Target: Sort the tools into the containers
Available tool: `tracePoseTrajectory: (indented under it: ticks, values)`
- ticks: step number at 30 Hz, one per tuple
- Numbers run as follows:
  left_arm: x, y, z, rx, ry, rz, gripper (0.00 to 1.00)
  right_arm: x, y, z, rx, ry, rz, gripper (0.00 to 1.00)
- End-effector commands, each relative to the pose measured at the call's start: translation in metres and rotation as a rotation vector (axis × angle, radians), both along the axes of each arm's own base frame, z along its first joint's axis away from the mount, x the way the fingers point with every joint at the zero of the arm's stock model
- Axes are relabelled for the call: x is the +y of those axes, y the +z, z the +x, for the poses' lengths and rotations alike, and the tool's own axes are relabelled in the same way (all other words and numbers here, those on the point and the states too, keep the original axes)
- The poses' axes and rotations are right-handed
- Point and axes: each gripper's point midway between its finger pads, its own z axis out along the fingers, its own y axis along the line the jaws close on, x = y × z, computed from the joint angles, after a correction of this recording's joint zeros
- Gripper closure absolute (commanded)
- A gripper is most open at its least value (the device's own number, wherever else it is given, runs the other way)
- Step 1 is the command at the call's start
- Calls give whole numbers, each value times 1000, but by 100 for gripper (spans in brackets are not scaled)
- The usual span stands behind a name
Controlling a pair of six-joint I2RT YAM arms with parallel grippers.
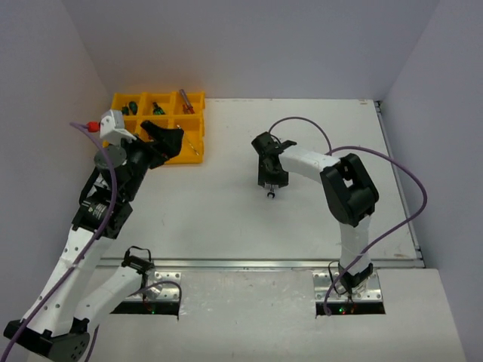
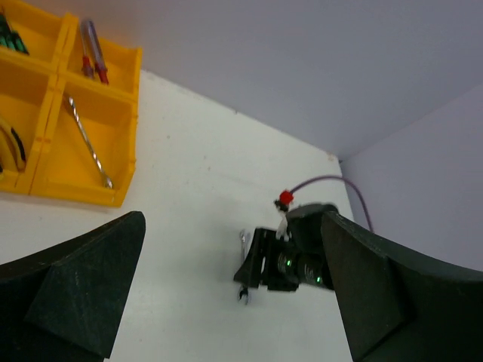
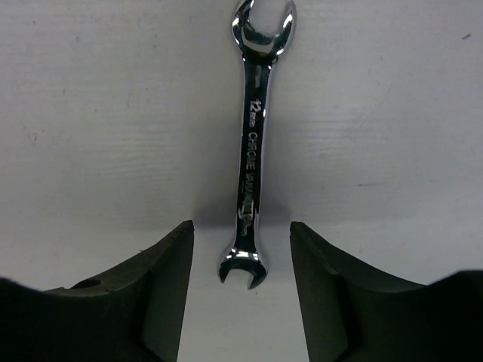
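Note:
A silver wrench (image 3: 253, 151) lies flat on the white table, its near end between my right gripper's (image 3: 241, 253) open fingers; nothing is gripped. From above, my right gripper (image 1: 270, 185) points down at mid-table with the wrench's tip (image 1: 269, 197) showing below it. The yellow tray (image 1: 119, 96) sits at the far left. My left gripper (image 1: 167, 136) hovers open and empty near the tray. In the left wrist view the tray (image 2: 75, 194) holds a long wrench (image 2: 89, 143), red- and blue-handled screwdrivers (image 2: 94, 53), green-handled ones (image 2: 11, 34) and yellow pliers (image 2: 11, 147).
Purple cables loop from both arms over the table's right and left sides. Grey walls close in the back and the sides. The left wrist view shows my right gripper (image 2: 279, 260) over the table wrench (image 2: 243, 240).

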Motion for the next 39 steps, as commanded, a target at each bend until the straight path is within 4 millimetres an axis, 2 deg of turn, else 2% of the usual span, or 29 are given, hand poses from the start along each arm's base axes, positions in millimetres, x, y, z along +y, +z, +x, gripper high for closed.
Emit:
tracePoseTrajectory:
  ticks: [1,3,6,7,9,18,23,25,28,31,32,34,36,37,39]
  values:
    - [-13,-53,-19,137,-109,51,0,-3,-3,28,-10,-30,-2,50]
    - [-9,-61,-26,155,-109,77,0,-4,-6,31,3,-48,19,52]
    - [-4,-74,-32,182,-98,102,0,-5,-14,34,29,-63,52,61]
    - [-3,-80,-33,194,-95,110,0,-2,-20,33,43,-53,60,66]
    - [-2,-84,-33,198,-90,115,0,-3,-26,30,57,-57,55,70]
    - [-5,-89,-31,205,-104,121,0,-6,-45,14,104,-34,63,70]
    - [-7,-93,-29,207,-110,117,0,-8,-53,6,126,-17,47,91]
    - [-9,-102,-27,223,-120,116,0,-10,-51,4,119,-6,23,99]
    - [-21,-120,-20,249,-166,97,0,-7,-35,4,73,25,26,100]
    - [-47,-134,-13,262,-279,33,0,8,-3,3,-48,101,92,100]
    - [-59,-140,-10,265,-331,3,0,11,-1,-5,-59,137,90,100]
    - [-74,-154,-7,284,-391,-43,0,23,29,-5,-155,198,126,100]
    - [-90,-147,-3,231,-467,-106,0,26,35,-11,-184,229,140,100]
    - [-103,-146,-2,198,-534,-150,0,30,48,-14,-221,252,164,100]
    - [-116,-136,-5,128,-608,-222,0,34,64,-21,-261,283,191,100]
